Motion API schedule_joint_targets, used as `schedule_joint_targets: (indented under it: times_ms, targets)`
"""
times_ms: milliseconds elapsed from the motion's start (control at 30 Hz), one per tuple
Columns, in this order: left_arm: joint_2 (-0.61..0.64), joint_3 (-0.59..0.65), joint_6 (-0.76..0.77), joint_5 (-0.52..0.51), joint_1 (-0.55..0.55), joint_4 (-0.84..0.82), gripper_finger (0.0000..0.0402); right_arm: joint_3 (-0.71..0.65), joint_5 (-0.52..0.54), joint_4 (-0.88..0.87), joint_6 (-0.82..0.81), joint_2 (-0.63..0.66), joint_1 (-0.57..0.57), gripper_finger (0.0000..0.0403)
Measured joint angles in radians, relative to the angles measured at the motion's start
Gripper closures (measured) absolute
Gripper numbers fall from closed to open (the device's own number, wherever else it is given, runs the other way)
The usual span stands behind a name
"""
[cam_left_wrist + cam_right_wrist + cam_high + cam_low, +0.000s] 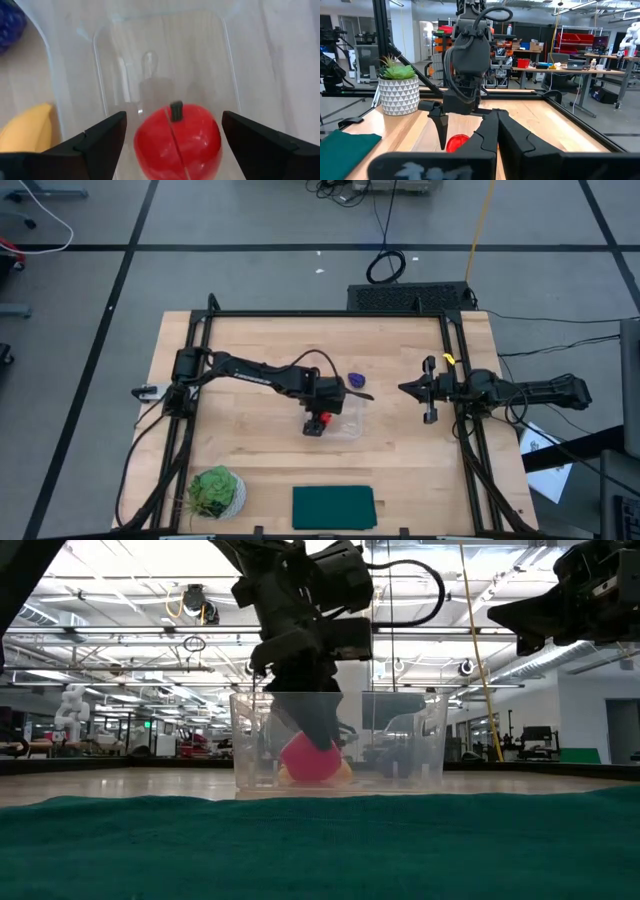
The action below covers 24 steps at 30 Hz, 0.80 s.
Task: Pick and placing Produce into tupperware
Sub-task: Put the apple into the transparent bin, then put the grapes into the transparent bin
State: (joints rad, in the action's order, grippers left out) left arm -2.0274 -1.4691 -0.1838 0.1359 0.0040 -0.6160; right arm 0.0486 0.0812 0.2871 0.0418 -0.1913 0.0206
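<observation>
The clear tupperware [350,418] stands at the table's middle. The red round fruit [177,142] rests on its floor, stem up. My left gripper [172,125] reaches down into the tupperware, open, with one finger on each side of the red fruit and a small gap showing at each side. The yellow banana [27,135] lies by the tupperware's wall; whether it is inside or outside, I cannot tell. The purple grape cluster [357,381] lies on the table just beyond the tupperware's far side. My right gripper [403,388] is shut and empty, raised at the table's right.
A potted green plant [215,492] stands at the near left. A dark green flat cloth [333,507] lies at the near edge. A black metal frame [450,380] runs along the table's sides. Bare wood lies between the tupperware and my right gripper.
</observation>
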Motion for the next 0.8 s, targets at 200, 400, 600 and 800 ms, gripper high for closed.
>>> schedule_joint_targets:
  times_ms: [200,400,600,800]
  targets:
    - [0.000,-0.042,-0.007,-0.010,0.000,-0.075,0.0068,0.000,0.000,0.000,0.000,0.000,0.000,0.0403]
    - [0.000,-0.094,-0.021,-0.054,-0.003,-0.169,0.0069,0.000,0.000,0.000,0.000,0.000,0.000,0.0403]
    - [0.000,-0.159,-0.028,-0.070,-0.008,-0.266,0.0069,0.000,0.000,0.000,0.000,0.000,0.000,0.0403]
    - [0.000,-0.211,-0.048,-0.112,-0.022,-0.322,0.0069,0.000,0.000,0.000,0.000,0.000,0.000,0.0403]
